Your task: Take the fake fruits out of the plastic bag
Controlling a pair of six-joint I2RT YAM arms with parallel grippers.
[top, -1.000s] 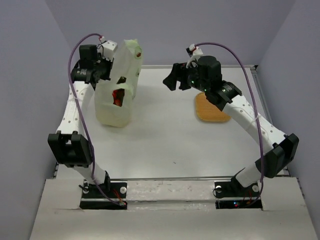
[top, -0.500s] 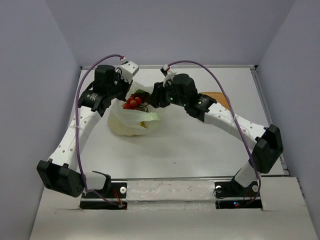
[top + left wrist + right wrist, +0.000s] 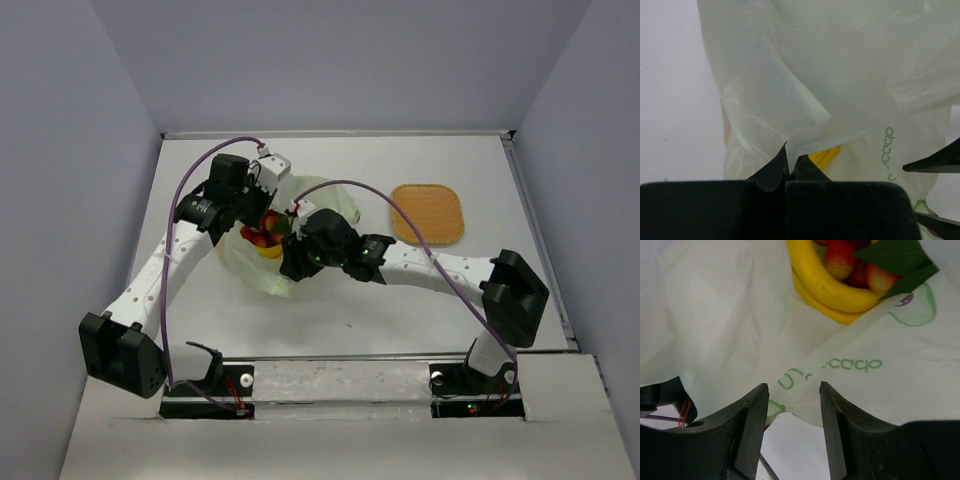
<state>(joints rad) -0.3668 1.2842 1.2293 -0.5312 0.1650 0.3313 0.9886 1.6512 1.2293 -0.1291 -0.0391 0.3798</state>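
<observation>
The left gripper (image 3: 788, 162) is pinched together on a fold of the bag (image 3: 805, 75), holding only a thin edge of film; a sliver of the bananas (image 3: 826, 154) shows just beyond that fold. The right gripper (image 3: 792, 407) stands apart, its fingers (image 3: 752, 425) straddling a printed band of the bag's rim without clamping it; just past the band the fruits (image 3: 850, 275) lie in the mouth, bananas in front, red pieces (image 3: 840, 260) and a green leaf (image 3: 892, 254) behind. Seen from above, the bag lies slumped on the table (image 3: 420, 310) between the two arms with the fruits heaped at its opening; an orange mat (image 3: 428, 213) lies well apart to the right.

The likeliest trouble is film; if the right gripper closes where it is, it would probably take the rim rather than a fruit, and a lift would then drag the whole bag. The left pinch looks slight; should the film slip free, the mouth could fall shut over the fruits. The bananas are glossy and curved, so a grasp off their middle may squirt them out; the two grippers also work close together, so a reach further in risks a knock between them.
</observation>
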